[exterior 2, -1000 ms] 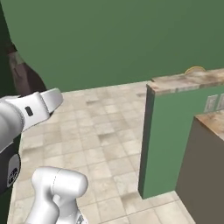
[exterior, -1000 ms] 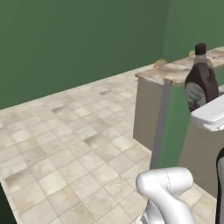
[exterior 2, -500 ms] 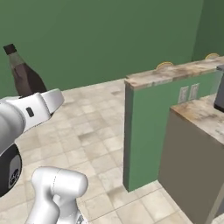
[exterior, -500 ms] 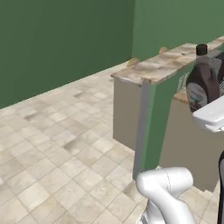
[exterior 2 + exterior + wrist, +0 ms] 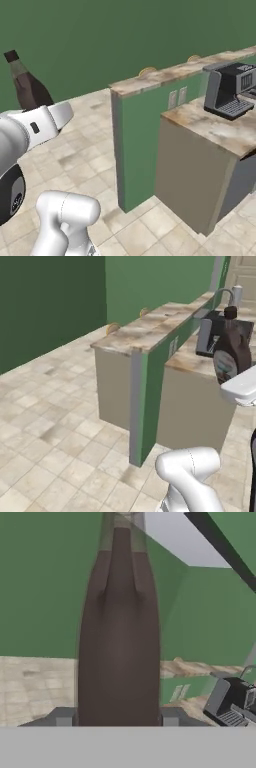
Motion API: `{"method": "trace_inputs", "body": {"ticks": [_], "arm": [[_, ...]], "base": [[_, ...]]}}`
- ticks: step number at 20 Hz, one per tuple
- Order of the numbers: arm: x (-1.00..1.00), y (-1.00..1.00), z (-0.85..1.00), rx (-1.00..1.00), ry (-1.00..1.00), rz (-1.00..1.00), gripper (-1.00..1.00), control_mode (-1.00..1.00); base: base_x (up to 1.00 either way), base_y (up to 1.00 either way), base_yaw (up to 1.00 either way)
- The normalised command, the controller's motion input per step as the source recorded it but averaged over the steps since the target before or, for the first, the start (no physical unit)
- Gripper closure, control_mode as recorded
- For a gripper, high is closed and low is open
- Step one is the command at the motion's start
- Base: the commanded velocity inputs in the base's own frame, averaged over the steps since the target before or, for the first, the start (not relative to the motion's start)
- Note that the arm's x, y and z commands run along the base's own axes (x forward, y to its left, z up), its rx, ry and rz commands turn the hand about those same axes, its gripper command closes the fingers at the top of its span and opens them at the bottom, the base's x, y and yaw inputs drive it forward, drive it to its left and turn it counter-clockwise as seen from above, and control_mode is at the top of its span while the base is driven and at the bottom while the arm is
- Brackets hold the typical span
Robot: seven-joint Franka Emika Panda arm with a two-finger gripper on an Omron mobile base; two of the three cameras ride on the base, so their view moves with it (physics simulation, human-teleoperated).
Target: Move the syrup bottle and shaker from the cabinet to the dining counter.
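Syrup bottle [image 5: 120,637] rides upright between the fingers of the gripper [image 5: 117,717], clamped low on its body — carried in the air beside the arm, neck up. Dining counter [image 5: 150,331] lies ahead and to the right of the bottle in the right base view, its long top running away from the robot — the likely set-down spot.

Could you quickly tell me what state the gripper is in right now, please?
Gripper: closed on the syrup bottle, which stands upright between its fingers.
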Motion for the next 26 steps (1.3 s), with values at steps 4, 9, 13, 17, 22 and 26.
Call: {"method": "trace_inputs", "body": {"ticks": [4, 9, 13, 17, 22, 26], "arm": [[0.00, 0.00, 0.00, 0.00, 0.00, 0.00, 1.00, 1.00], [0.00, 0.00, 0.00, 0.00, 0.00, 0.00, 1.00, 1.00], [0.00, 0.00, 0.00, 0.00, 0.00, 0.00, 1.00, 1.00], [0.00, 0.00, 0.00, 0.00, 0.00, 0.00, 1.00, 1.00], [0.00, 0.00, 0.00, 0.00, 0.00, 0.00, 1.00, 1.00], [0.00, 0.00, 0.00, 0.00, 0.00, 0.00, 1.00, 1.00]], "base": [[0.35, 0.00, -0.40], [0.44, -0.01, -0.40], [0.46, -0.03, -0.40], [0.52, 0.00, -0.39], [0.71, 0.00, -0.39], [0.66, 0.09, -0.35]]}}
